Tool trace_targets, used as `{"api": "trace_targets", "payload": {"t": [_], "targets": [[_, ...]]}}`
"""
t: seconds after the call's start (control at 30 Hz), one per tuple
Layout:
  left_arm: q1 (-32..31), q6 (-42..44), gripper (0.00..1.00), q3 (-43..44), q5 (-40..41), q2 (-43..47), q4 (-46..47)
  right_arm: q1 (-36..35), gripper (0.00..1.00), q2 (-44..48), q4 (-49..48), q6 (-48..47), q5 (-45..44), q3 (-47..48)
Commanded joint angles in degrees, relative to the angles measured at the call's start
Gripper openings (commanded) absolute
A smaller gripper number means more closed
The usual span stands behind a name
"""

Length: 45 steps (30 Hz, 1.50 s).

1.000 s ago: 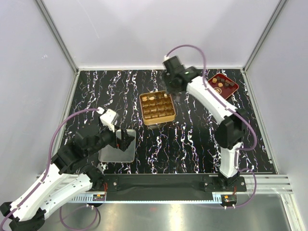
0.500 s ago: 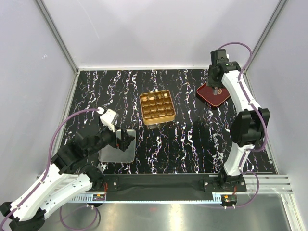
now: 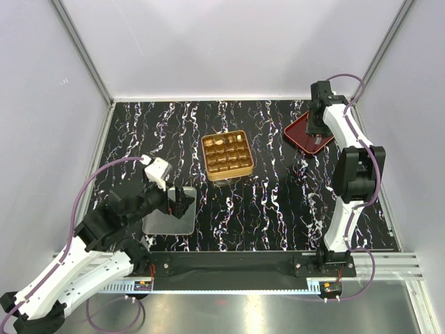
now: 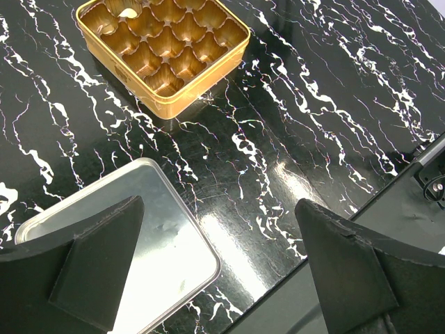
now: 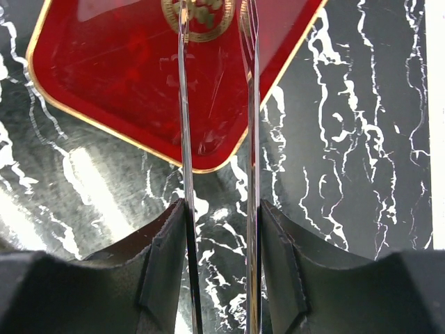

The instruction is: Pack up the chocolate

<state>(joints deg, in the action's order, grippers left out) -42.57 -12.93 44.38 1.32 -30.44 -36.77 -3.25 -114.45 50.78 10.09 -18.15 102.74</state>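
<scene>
A gold tin (image 3: 227,154) with a grid of cups stands mid-table. A pale piece of chocolate (image 4: 127,12) lies in one far cup. My right gripper (image 5: 217,229) is shut on thin metal tongs (image 5: 183,104), whose two blades reach over the dark red tray (image 5: 125,83) at the back right. A round golden embossed disc (image 5: 203,11) sits between the blades at the frame's top edge; I cannot tell whether it is chocolate. In the top view the right arm (image 3: 327,115) hides the tray's contents. My left gripper (image 4: 217,209) hangs open and empty over a silver lid (image 4: 160,257).
The silver lid (image 3: 170,212) lies at the near left, beside the table's front edge. The red tray (image 3: 299,133) sits close to the back right corner and the enclosure wall. Black marbled tabletop (image 3: 278,195) lies between tin and tray.
The right arm has swung from beside the gold tin to over the red tray at the back right. The left arm has not moved.
</scene>
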Motion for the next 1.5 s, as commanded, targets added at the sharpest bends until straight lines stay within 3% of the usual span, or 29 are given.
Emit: {"api": "trace_targets", "payload": {"t": [0.0,0.77,1.17,1.47], "targets": [[-0.1,0.6,0.99,0.0,0.3,-0.1,1.9,0.9,0.50,0.2,-3.1,-0.6,-1.9,-0.1],[-0.1,0.6,0.99,0.0,0.7,-0.9,1.9,5.0,0.50,-7.8,-4.7,-1.7,6.1,7.6],[-0.1,0.7,0.99,-0.1,0.6,-1.3,2.0,5.0,0.49,-10.0,-4.0,-1.8,5.6,9.8],[-0.1,0.8,0.99,0.0,0.3,-1.5,2.0,5.0,0.50,-4.5,-2.4,-0.7,0.1,9.1]]}}
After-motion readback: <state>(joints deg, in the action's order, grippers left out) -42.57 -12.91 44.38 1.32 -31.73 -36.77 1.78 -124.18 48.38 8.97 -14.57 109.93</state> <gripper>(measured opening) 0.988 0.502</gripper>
